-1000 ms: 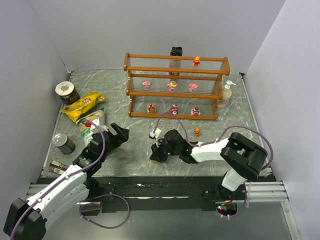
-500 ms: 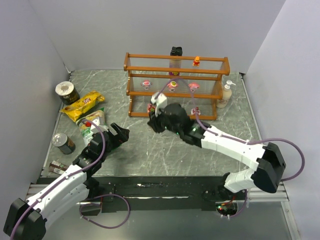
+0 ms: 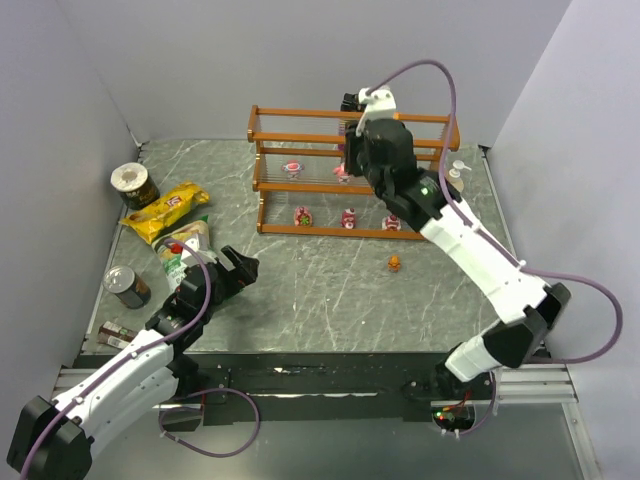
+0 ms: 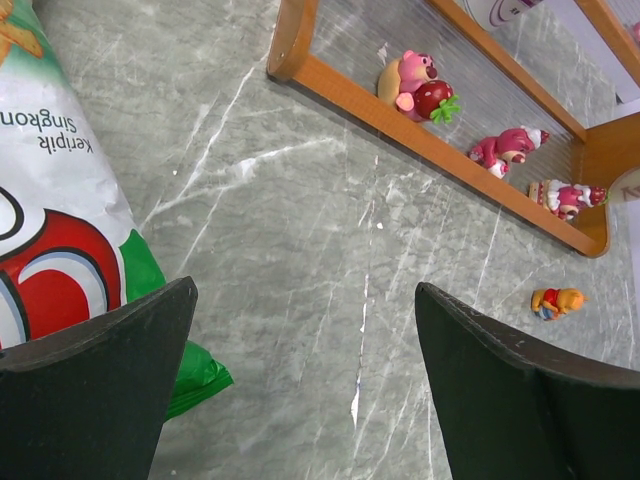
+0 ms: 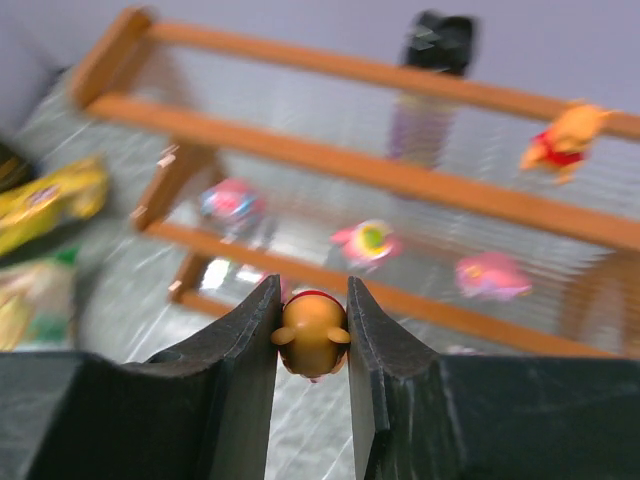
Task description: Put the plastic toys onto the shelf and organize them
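My right gripper (image 5: 312, 300) is shut on an orange toy (image 5: 312, 335), held in the air in front of the shelf (image 5: 420, 180), level with its upper tiers. In the top view that arm's wrist (image 3: 380, 150) covers the middle of the shelf (image 3: 300, 113). Another orange toy (image 5: 562, 140) stands on the top tier. Pink toys (image 5: 365, 240) sit on the middle tier, and three more (image 4: 415, 85) on the bottom tier. One orange toy (image 3: 395, 263) lies on the table in front of the shelf. My left gripper (image 4: 305, 290) hangs open and empty over the table at the front left.
Chip bags (image 3: 165, 210) and cans (image 3: 133, 183) lie at the left; a green and white bag (image 4: 60, 230) lies below my left gripper. A soap bottle (image 3: 452, 190) stands at the shelf's right end. A black object (image 5: 440, 40) sits behind the top tier.
My right arm has risen from the table's front and swung up to the shelf's upper tiers with the orange toy in its jaws. The left arm has not moved.
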Robot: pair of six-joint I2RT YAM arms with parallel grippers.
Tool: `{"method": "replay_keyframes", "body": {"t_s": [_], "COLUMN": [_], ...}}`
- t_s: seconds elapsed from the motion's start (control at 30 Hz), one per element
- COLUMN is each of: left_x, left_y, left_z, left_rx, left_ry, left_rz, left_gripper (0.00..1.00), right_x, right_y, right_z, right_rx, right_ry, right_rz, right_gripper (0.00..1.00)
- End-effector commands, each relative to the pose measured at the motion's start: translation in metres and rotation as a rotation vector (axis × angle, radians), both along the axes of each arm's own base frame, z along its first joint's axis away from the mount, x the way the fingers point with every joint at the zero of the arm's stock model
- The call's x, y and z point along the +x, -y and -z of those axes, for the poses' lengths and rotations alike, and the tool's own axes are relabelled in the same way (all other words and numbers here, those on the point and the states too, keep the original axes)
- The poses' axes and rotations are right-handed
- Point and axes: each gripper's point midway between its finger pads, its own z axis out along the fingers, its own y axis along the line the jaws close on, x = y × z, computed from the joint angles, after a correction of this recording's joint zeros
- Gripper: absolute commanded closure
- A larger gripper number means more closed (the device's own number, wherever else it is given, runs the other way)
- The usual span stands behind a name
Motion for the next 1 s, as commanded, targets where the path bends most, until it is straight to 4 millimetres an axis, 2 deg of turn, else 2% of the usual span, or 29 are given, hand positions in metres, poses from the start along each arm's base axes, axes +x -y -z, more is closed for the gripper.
{"method": "replay_keyframes", "body": {"t_s": [0.0,0.03,0.07,0.1,0.13,0.17,0.2,0.27,0.33,0.53,0.97], "left_x": [0.007,0.007,0.007,0.007,0.007,0.007,0.007,0.007,0.007,0.008,0.008], "left_y": [0.004,0.004,0.004,0.004,0.004,0.004,0.003,0.003,0.003,0.004,0.005], "left_z": [-0.02,-0.02,-0.021,-0.021,-0.021,-0.021,-0.021,-0.022,-0.02,-0.021,-0.019], "left_rx": [-0.012,-0.012,-0.013,-0.015,-0.014,-0.013,-0.013,-0.013,-0.011,-0.012,-0.012], "left_ry": [0.044,0.044,0.046,0.048,0.048,0.049,0.049,0.05,0.046,0.046,0.042], "left_rz": [0.009,0.009,0.009,0.01,0.008,0.006,0.006,0.005,0.005,0.006,0.012], "left_gripper": [0.04,0.04,0.04,0.04,0.04,0.04,0.04,0.04,0.04,0.04,0.04], "right_x": [0.037,0.043,0.048,0.061,0.065,0.07,0.079,0.087,0.096,0.109,0.133], "right_y": [0.015,0.016,0.016,0.019,0.018,0.019,0.016,0.017,0.014,0.006,0.013], "right_z": [0.001,0.002,-0.011,-0.001,0.0,-0.009,0.0,-0.006,0.001,0.002,0.019], "right_rx": [-0.037,-0.045,-0.032,-0.047,-0.052,-0.038,-0.052,-0.04,-0.037,0.009,0.08], "right_ry": [-0.008,-0.012,0.009,-0.008,-0.011,0.005,-0.007,0.001,-0.008,-0.016,-0.065], "right_rz": [0.128,0.138,0.148,0.169,0.171,0.179,0.192,0.203,0.207,0.197,0.208], "right_gripper": [0.95,0.95,0.94,0.94,0.94,0.94,0.94,0.94,0.94,0.94,0.91]}}
